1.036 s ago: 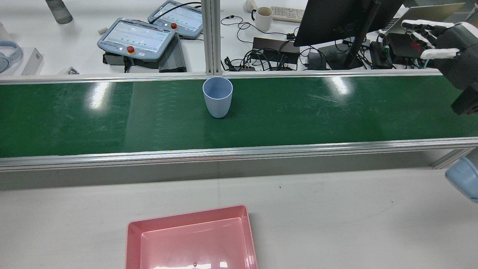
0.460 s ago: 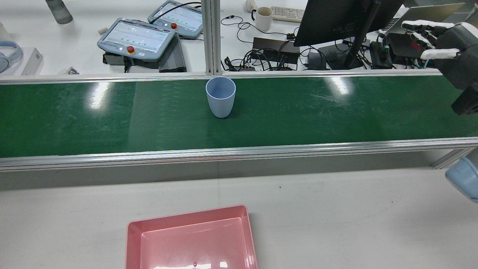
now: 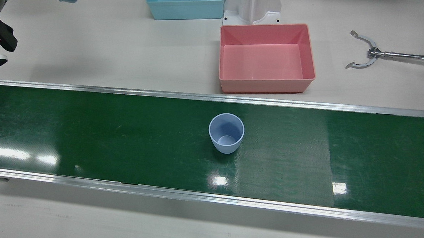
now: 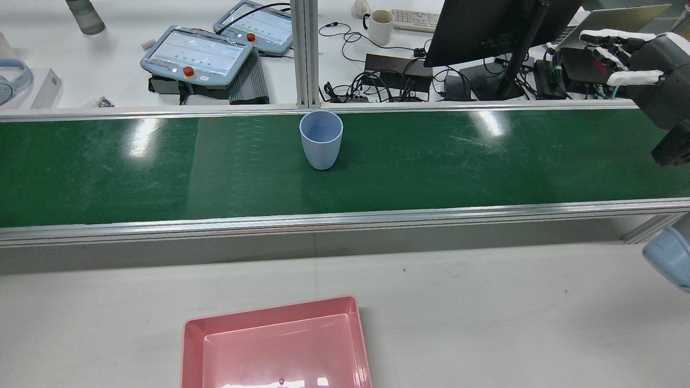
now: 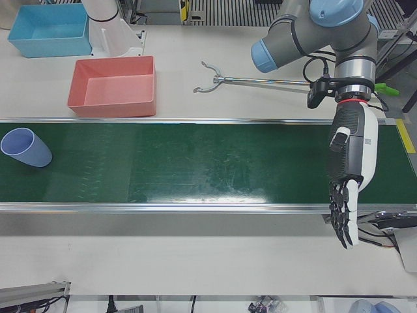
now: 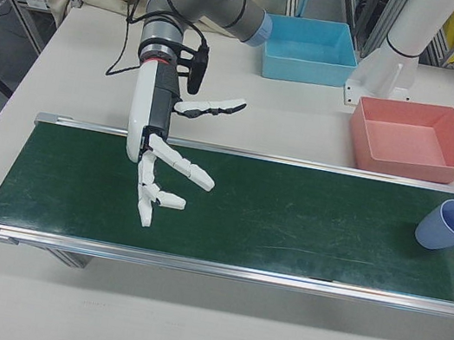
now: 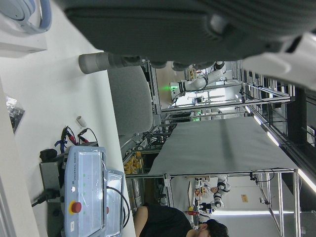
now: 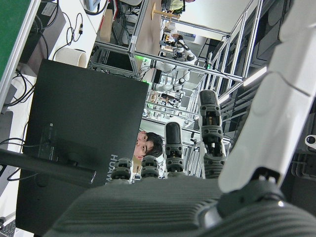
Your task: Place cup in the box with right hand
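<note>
Standing upright and empty on green belt (image 3: 91, 138): blue cup (image 3: 226, 133); pink box (image 3: 266, 57) likewise empty. Right hand (image 6: 161, 167) spread open, gripping nothing; left hand (image 5: 348, 176) open with straight fingers.

Bright lights from above make white shiny spots on the green belt (image 3: 127, 137). Shadows are soft. Pictures look sharp.

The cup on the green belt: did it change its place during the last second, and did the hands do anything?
The cup drifted a little toward the rear view's right along the green belt, upright and untouched. The right hand stayed open above the belt's right end, holding nothing. The left hand stayed still and open. The pink box did not move.
</note>
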Motion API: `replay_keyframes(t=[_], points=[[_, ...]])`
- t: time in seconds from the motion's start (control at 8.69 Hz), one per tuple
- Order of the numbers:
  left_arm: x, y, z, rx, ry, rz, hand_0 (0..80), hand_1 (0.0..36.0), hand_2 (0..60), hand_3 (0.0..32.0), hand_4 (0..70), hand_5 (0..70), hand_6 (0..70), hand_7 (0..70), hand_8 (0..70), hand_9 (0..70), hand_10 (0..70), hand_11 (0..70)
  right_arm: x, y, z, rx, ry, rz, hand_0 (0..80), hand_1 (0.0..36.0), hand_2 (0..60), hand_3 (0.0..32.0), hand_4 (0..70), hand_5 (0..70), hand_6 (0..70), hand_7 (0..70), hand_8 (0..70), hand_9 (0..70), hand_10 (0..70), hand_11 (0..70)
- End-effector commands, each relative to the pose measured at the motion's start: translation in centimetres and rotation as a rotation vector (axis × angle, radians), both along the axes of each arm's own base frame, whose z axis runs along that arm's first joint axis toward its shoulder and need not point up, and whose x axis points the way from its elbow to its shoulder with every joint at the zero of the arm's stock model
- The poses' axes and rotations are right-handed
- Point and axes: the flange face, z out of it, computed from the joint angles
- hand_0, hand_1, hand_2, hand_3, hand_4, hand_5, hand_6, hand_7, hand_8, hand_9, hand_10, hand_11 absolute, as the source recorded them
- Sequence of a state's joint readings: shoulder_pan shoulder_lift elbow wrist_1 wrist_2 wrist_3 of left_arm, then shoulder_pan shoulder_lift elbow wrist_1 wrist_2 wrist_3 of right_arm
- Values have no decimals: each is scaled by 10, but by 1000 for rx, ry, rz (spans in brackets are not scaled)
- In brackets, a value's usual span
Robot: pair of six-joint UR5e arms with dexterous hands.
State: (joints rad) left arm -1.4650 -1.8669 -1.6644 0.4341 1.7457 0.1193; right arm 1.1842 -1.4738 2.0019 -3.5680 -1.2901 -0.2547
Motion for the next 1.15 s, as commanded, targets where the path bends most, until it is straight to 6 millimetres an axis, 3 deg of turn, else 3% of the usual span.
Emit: replay_keyframes(t=[0.0, 1.04], points=[[0, 0, 0, 0, 0, 0, 0, 0, 0, 0, 0, 0, 0, 0, 0, 0, 0, 0, 0, 0, 0, 0, 0, 0, 541, 66, 0, 30, 292, 45, 79, 415, 29, 104, 49, 84], [0, 0, 0, 0, 1, 0, 0, 0, 0, 0, 0, 0, 0, 0, 0, 0, 0, 0, 0, -1, 2, -5, 0, 0, 541, 66, 0, 36, 286, 45, 77, 407, 26, 99, 47, 82]])
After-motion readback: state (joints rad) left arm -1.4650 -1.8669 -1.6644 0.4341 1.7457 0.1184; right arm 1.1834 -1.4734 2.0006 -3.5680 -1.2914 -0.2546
